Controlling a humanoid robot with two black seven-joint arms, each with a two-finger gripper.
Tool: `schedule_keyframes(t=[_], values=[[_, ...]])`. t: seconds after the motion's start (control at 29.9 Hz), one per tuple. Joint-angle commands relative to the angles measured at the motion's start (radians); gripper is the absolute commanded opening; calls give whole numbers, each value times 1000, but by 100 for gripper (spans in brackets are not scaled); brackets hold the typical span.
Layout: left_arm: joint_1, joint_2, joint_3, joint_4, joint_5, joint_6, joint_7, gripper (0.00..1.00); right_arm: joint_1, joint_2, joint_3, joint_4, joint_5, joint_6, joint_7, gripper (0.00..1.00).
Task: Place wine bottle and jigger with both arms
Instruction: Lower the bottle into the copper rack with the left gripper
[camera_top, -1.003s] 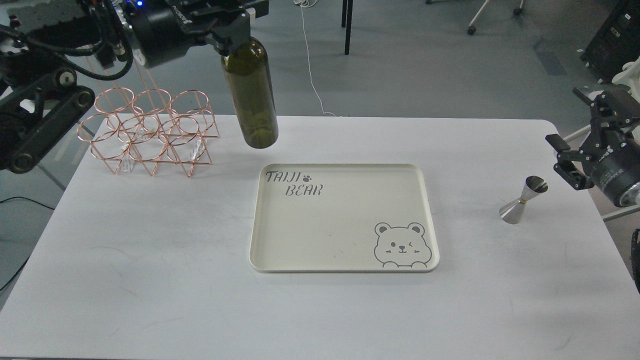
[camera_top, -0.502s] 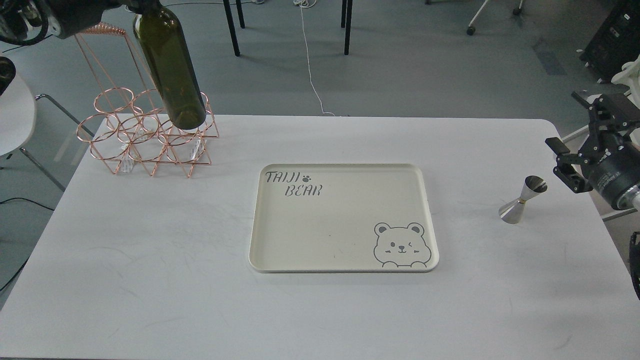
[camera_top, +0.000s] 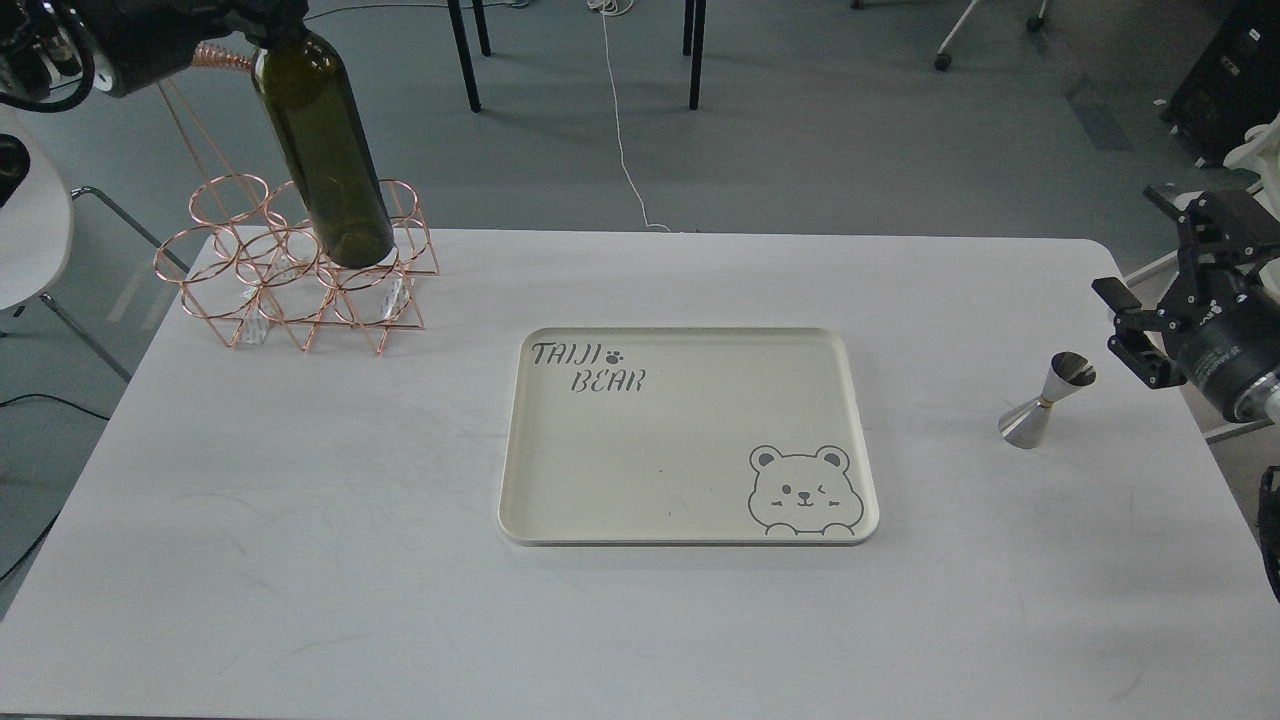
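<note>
the white table (camera_top: 300, 520) carries everything, and a cream tray (camera_top: 520, 440) with a bear drawing sits bare near its middle, likely the spot meant for both items. at the back left stands a copper wire rack (camera_top: 240, 290) of rings. the wine bottle (camera_top: 325, 160) hangs over that rack, slightly tilted, its base in front of the back rings; whether it touches the wire or floats above it cannot be told from this angle. it is held up by its neck from the side, which suits carrying something so tall. the left gripper (camera_top: 268, 22) is mostly cut off by the top edge, so its fingers are not clear, but it must be clamped on the neck since nothing else supports the bottle. the right gripper (camera_top: 1135, 320) waits just beside the jigger (camera_top: 1045, 400), fingers spread, holding nothing. the jigger stands upright on the table, well right of the tray, apart from the fingers.
</note>
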Motion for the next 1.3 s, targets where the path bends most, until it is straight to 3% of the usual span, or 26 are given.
schedule_keyframes(t=[0.0,0.5,0.84,1.1,1.27], values=[[1,-2,12,26,1,8,0,6,-7,-1,4,-1,0,0,0,99],[41,-5,26,32,1,14,0,7,-14,-2,5,-1,0,-1,0,99],[124,-35,23,58,0,80,0,9,-30,-4,4,-1,0,-1,0,99],[162,-69,23,77,-3,92,0,18,-30,-2,2,2,1,-1,0,99],[164,-74,23,78,-3,91,0,33,-30,-2,1,2,1,-1,0,99]])
